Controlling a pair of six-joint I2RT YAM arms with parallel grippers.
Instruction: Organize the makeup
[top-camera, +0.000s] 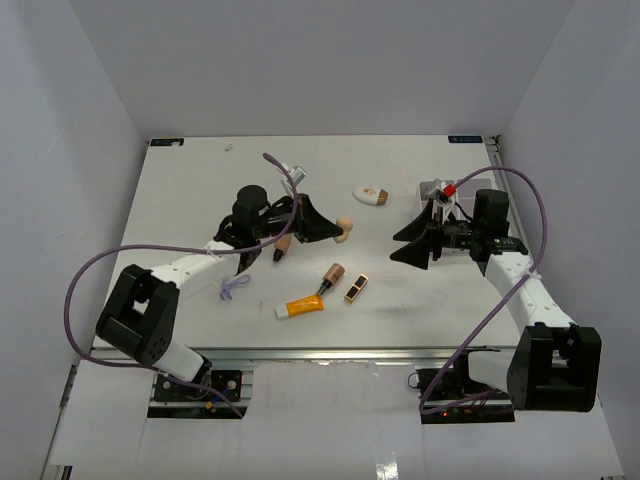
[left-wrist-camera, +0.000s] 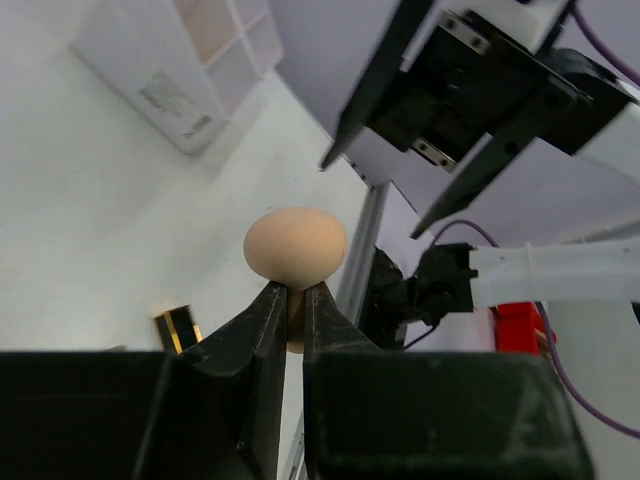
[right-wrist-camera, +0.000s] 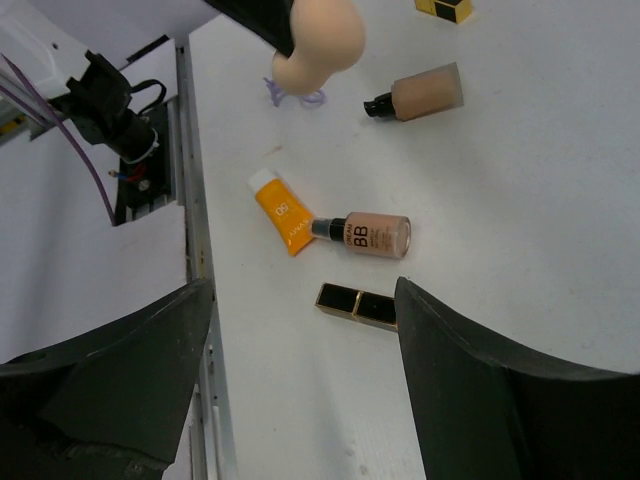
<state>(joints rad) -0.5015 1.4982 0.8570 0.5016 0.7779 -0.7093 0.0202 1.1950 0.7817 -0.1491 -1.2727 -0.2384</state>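
My left gripper (top-camera: 335, 235) (left-wrist-camera: 295, 290) is shut on the narrow end of the beige sponge (top-camera: 345, 232) (left-wrist-camera: 295, 243) (right-wrist-camera: 320, 40) and holds it above the table. The right gripper (top-camera: 402, 246) (right-wrist-camera: 300, 290) faces it, open and holding nothing, hanging over bare table behind and to the right of the black-gold case (top-camera: 355, 288) (right-wrist-camera: 358, 305). Next to the case lie a beige BB cream bottle (top-camera: 332, 275) (right-wrist-camera: 378, 233) and the orange tube (top-camera: 300, 307) (right-wrist-camera: 280, 215) with its white cap. A brown bottle (top-camera: 283, 247) (right-wrist-camera: 425, 95) lies under the left arm. The purple loop (top-camera: 232, 288) (right-wrist-camera: 295, 97) and the white oval compact (top-camera: 370, 195) lie apart.
The white compartment tray (left-wrist-camera: 180, 70) stands at the back right, mostly hidden behind the right arm in the top view. White walls close in the table on three sides. A metal rail (right-wrist-camera: 195, 240) runs along the near edge.
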